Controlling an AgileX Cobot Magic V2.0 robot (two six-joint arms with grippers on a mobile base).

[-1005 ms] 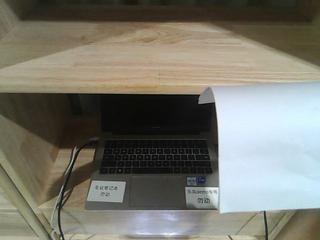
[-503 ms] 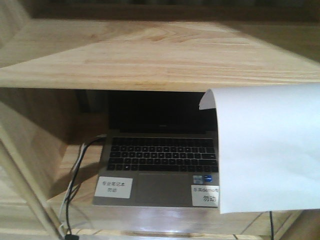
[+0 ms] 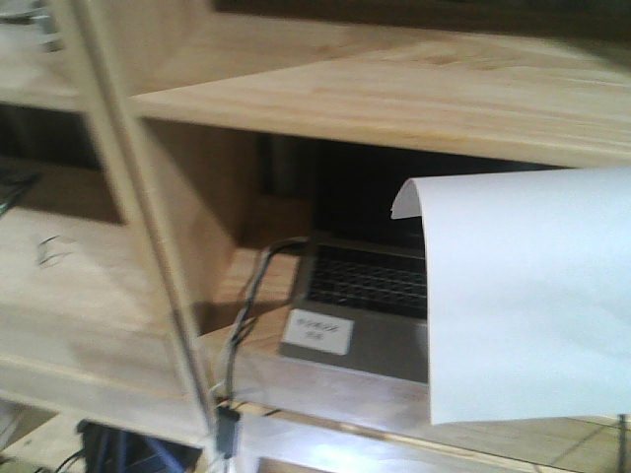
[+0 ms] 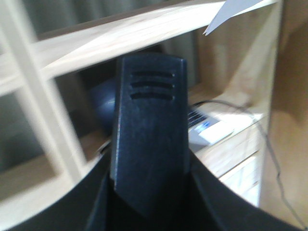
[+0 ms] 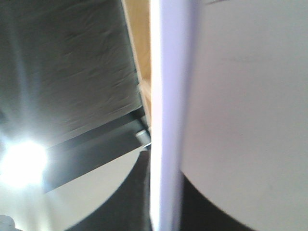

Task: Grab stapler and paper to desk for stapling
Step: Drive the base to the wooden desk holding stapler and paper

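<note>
Black plastic with three slots near its tip, the stapler (image 4: 150, 134) rises from the middle of the left gripper (image 4: 150, 207). The gripper's dark sides press in on the stapler's base, so the jaws are closed on it.

The right gripper (image 5: 166, 211) pinches the paper (image 5: 240, 96) at its lower edge. One dark part lies left of the sheet and the other shows as a shadow behind it. The sheet stands upright, seen nearly edge-on, and fills the right half of the right wrist view.

From the front, which is blurred, the paper hangs in the air at the right with its top left corner curled over. It covers the right part of an open laptop (image 3: 365, 296) on the lower shelf. A white label (image 3: 316, 331) lies on the palm rest, just left of the sheet. Cables (image 3: 246, 305) run from the laptop's left side down over the shelf's front edge. A shelf board (image 3: 394, 99) spans above the laptop, and a pale post (image 3: 138, 197) crosses the left foreground. A lamp (image 5: 21, 163) glares at the lower left of the right wrist view.
</note>
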